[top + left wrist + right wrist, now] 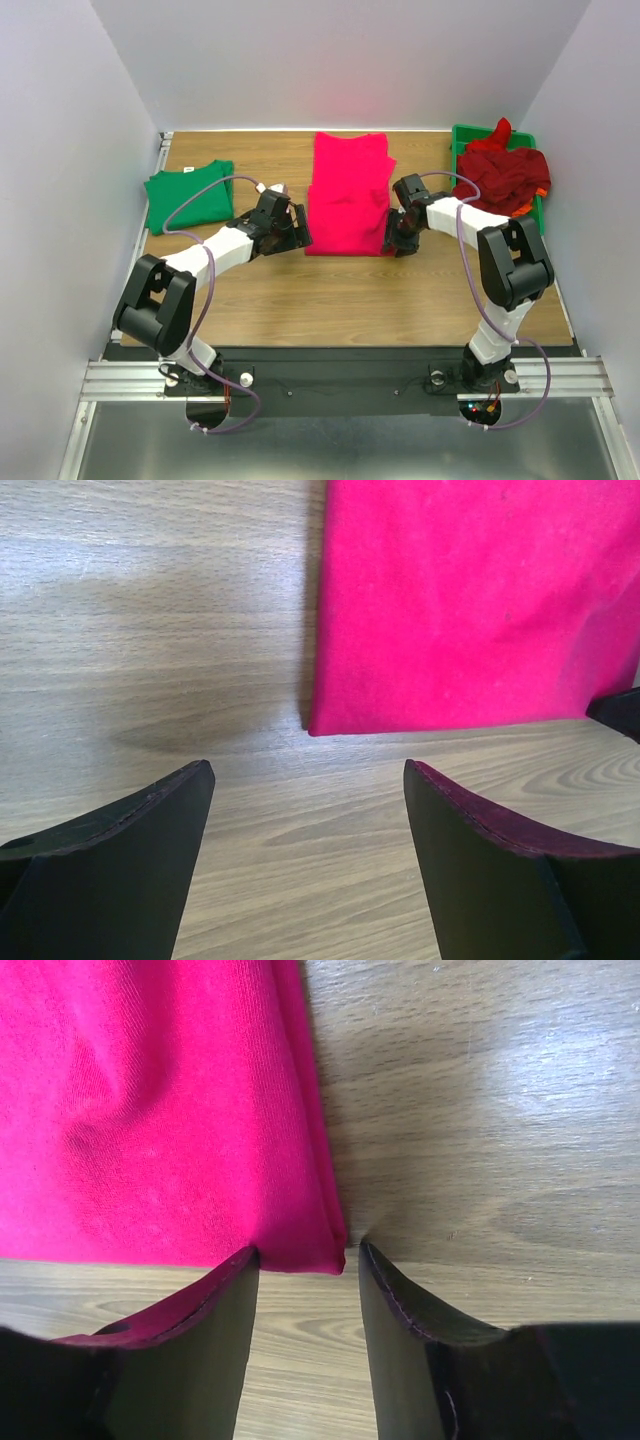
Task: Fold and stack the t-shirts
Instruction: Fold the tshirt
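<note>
A bright pink-red t-shirt (347,195) lies folded into a long strip at the table's middle. A folded green t-shirt (190,195) lies at the back left. Dark red and orange shirts (505,175) are piled at the back right. My left gripper (296,232) is open and empty, just left of the pink shirt's near left corner (318,725). My right gripper (393,240) is open at the near right corner (325,1250), its fingertips (240,1265) on either side of that corner, close to the wood. It holds nothing.
A green plastic tray (465,135) holds the shirt pile at the back right. White walls enclose the table on three sides. Bare wood (350,300) lies between the pink shirt and the arm bases.
</note>
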`<state>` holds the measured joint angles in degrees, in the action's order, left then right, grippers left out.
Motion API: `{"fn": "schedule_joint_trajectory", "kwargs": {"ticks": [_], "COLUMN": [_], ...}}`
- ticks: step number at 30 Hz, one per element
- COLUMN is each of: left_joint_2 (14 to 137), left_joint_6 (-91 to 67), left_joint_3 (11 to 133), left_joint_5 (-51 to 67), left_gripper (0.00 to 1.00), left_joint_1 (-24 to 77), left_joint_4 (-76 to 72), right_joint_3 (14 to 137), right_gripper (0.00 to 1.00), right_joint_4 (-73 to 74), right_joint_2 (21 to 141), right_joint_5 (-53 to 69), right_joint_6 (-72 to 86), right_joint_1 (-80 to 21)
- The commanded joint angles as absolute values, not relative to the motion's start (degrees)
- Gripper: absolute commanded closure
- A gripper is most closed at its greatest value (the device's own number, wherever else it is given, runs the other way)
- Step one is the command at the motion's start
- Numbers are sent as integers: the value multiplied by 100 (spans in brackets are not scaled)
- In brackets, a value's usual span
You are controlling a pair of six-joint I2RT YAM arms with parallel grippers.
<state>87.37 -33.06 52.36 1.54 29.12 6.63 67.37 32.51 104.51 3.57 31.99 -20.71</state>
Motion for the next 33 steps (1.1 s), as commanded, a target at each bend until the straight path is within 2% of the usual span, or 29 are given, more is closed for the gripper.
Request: {"fn": "schedule_joint_trajectory", "kwargs": {"ticks": [1,10,24,32,33], "left_joint_2": [8815,9246,9799,9967,9984], "left_joint_6": [-3156,-2901,-2760,-2795,-2786], "left_joint_3": [5309,5379,5642,5581,5590], "left_joint_5": [158,123,466,562,571], "left_gripper": [15,23,32,41,46], "left_joint_1": [2883,2892,2962,3190,3217], "left_joint_4": [545,545,123,88,88], "right_joint_3": [6680,6671,6609,6618,6618], "right_gripper": [51,66,69,69,69], "right_joint_4": [3067,2953,2962,2971,2971], "right_joint_2": [10837,10977,10942,10969,10969], "right_joint_5": [114,220,343,360,369], "right_joint_6": [3217,3068,3006,2936,2936], "right_joint_1": [-2109,-2118,-2109,-2109,-2109]}}
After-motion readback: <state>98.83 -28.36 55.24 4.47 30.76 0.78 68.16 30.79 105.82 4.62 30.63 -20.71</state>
